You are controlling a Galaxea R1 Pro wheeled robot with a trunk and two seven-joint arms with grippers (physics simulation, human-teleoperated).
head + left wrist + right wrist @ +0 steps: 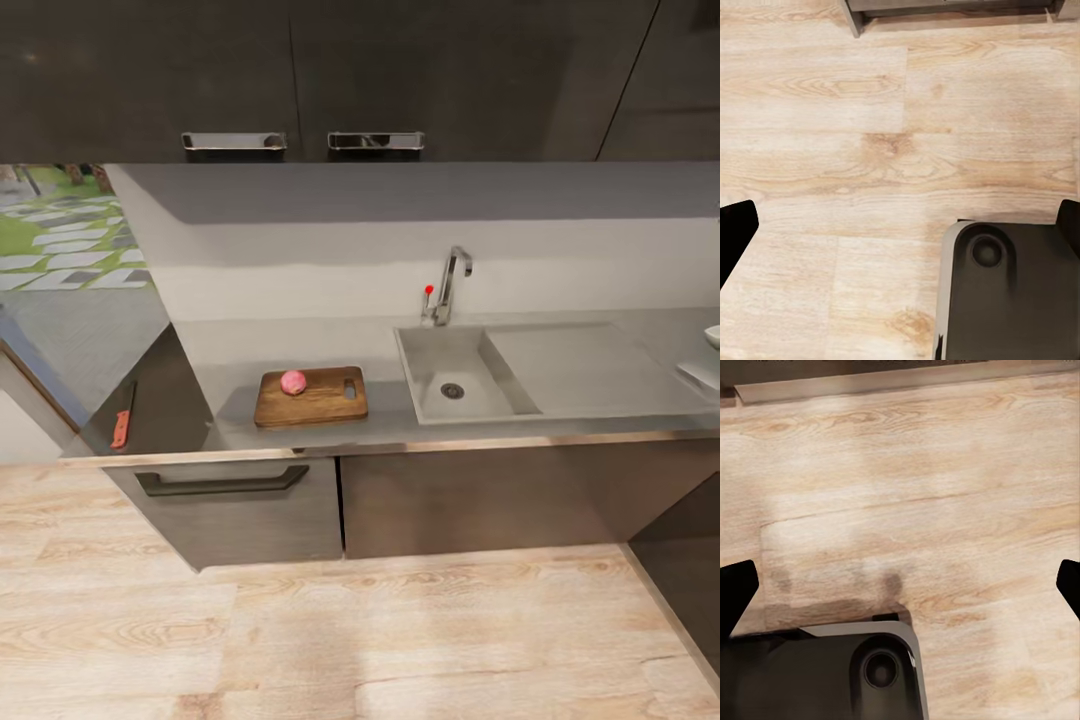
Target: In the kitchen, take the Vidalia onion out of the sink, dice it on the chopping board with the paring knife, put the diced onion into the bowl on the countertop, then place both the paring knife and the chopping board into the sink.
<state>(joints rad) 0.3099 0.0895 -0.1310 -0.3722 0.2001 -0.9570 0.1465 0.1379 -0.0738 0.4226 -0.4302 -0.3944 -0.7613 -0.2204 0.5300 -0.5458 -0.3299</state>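
Onion [293, 382] sits on the chopping board [312, 397] on the worktop [230, 355], left of the sink [455, 375]. Knife [122, 421] lies far left; bowl [713, 336] at right edge. Both arms hang over the floor [870, 150], left fingers [735, 232] and right fingers [735, 589] spread wide, holding nothing.

Desk [300, 350]: you see glossy grey with a thin metallic front edge.
Chopping board [318, 402]: brown wood grain.
Vidalia onion [293, 382]: pink-red.
Paring knife [122, 420]: red-orange handle, dark blade.
Sink [455, 372]: matte grey.
Upper cabinets [350, 70]: dark charcoal.
Floor [350, 640]: light wood, your planks show knots.
Bowl [712, 336]: white.
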